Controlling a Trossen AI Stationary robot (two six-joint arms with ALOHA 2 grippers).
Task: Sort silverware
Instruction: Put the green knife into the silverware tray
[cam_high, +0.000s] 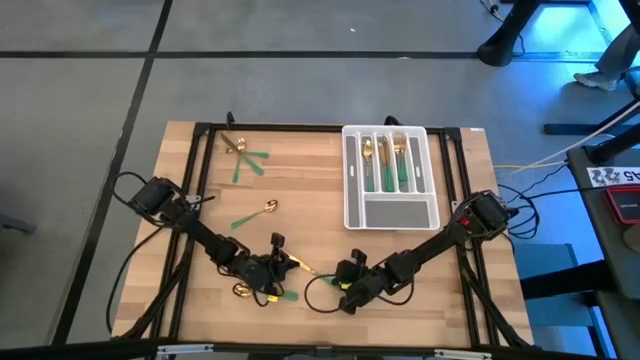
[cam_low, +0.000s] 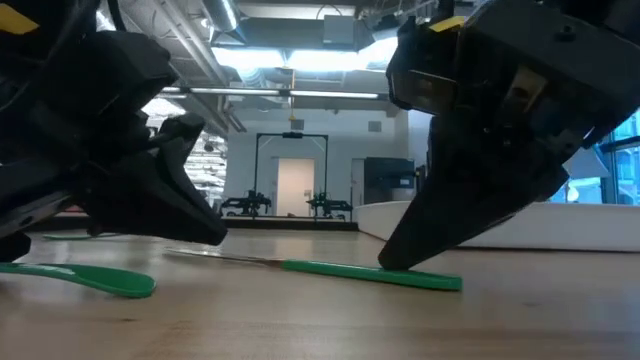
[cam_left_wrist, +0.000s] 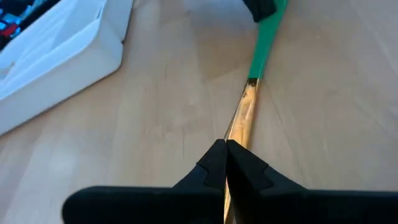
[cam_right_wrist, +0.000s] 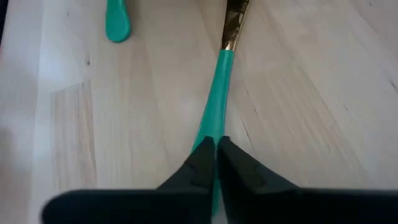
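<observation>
One piece of silverware (cam_low: 340, 269), with a slim gold head and a green handle, lies low over the wood near the table's front edge, between my two grippers. My left gripper (cam_left_wrist: 225, 163) is shut on nothing, just above its gold head. My right gripper (cam_right_wrist: 216, 154) is shut on its green handle. In the high view the left gripper (cam_high: 280, 265) and the right gripper (cam_high: 345, 280) stand close together. More silverware (cam_high: 385, 160) lies in the slots of the grey-white tray (cam_high: 392, 212). My left gripper holds its two closed, empty fingers just above the gold head (cam_left_wrist: 239, 121). It comes slanting down from the table's left, with the fingers roughly along the piece. The head runs on away from the fingers toward the handle (cam_left_wrist: 264, 46). My right gripper pinches the green handle (cam_right_wrist: 214, 121) between its two fingers, slanting down from the table's right, roughly along the piece. The handle's free end (cam_low: 445, 282) shows past the finger (cam_low: 400, 255) and lies on the wood.
Loose pieces lie at the far left (cam_high: 243, 152), mid left (cam_high: 258, 211) and under the left arm (cam_high: 245, 290). One green handle (cam_low: 100, 280) lies close by on the left. The tray's white wall (cam_low: 500, 225) stands behind the right gripper.
</observation>
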